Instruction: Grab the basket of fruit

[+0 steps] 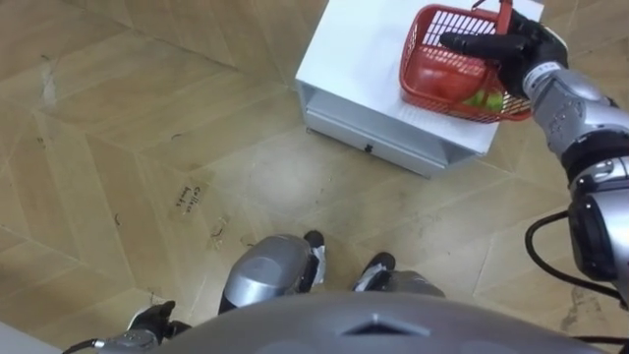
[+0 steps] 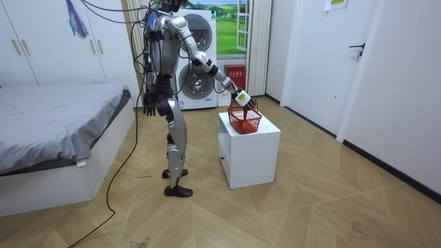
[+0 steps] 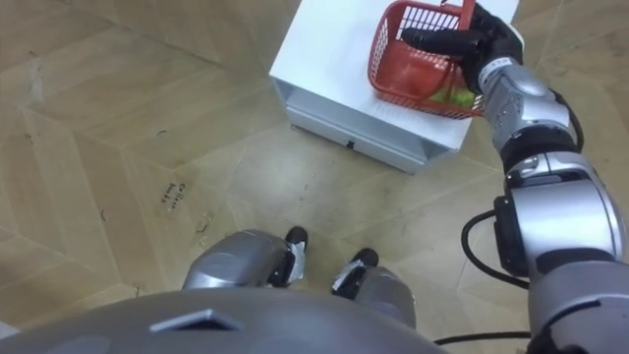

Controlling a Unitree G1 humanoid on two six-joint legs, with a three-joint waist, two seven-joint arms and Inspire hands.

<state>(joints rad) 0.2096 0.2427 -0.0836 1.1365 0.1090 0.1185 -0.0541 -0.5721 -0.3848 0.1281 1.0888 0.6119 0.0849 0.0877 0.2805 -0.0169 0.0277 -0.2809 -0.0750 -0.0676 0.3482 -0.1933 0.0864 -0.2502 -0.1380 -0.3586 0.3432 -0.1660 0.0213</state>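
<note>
The fruit basket (image 1: 421,54) is being carried by the far right corner of a white desk (image 1: 354,59), and two things are being held inside it: a round red fruit (image 1: 447,84) and, just beside it against the near wall, a green fruit (image 1: 480,98) (its kind cannot be told). The basket is being shown as red plastic, with slotted lattice walls and a flaring rim, and its thin red handle (image 1: 505,14) is standing upright above it.

The right robot hand (image 1: 511,54) is being held over the open top of the basket, its dark fingers stretched out straight across the rim and nothing being clasped by them. The handle is rising just behind it, and whether it is being touched cannot be told. The left robot hand (image 2: 148,105) is being hung at the hip, fingers loose.

The desk is being seen as a smooth box with a flat top, a shallow recess below it and a small dark knob (image 1: 370,148) on the front. A herringbone wooden floor (image 1: 147,118) is being stood on by the robot, just before the desk. A scrap of dark writing (image 1: 194,197) is being shown on the boards, too small to read.
</note>
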